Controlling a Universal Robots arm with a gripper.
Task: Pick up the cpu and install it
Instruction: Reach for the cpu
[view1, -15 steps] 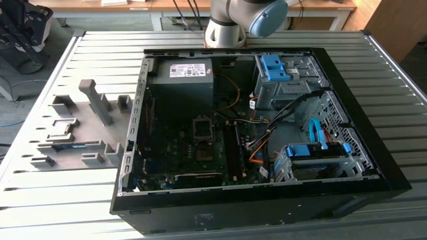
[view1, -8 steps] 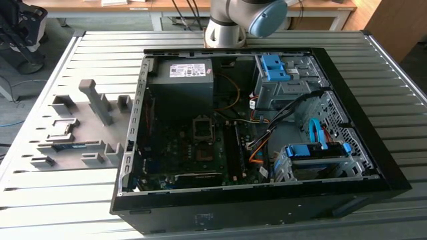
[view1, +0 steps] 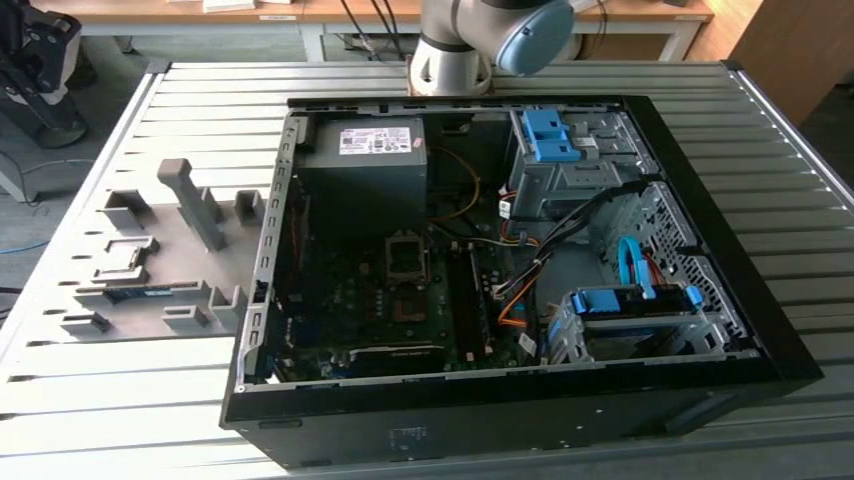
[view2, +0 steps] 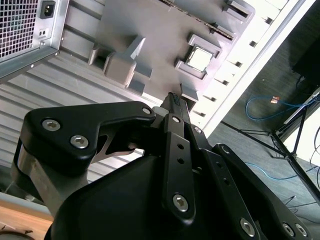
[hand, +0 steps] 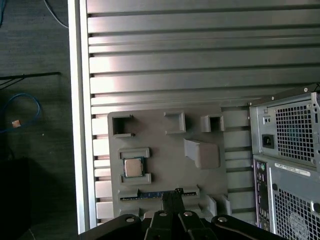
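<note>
Resting apart from closed end effector (hand: 172, 193): cpu (hand: 133, 168)

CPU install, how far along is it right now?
Nothing done yet: the cpu lies in its pocket on the grey fixture. The gripper, shut and empty, hangs above the fixture near it. Pickup and seating in the computer case both remain.

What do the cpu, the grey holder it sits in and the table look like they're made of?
The cpu: a dull silvery metal face with a soft sheen. The grey holder: probably matte plastic, possibly printed, since it is a flat uniform grey with no glints. The table: bare metal slats, likely aluminium, showing bright streaky reflections.
</note>
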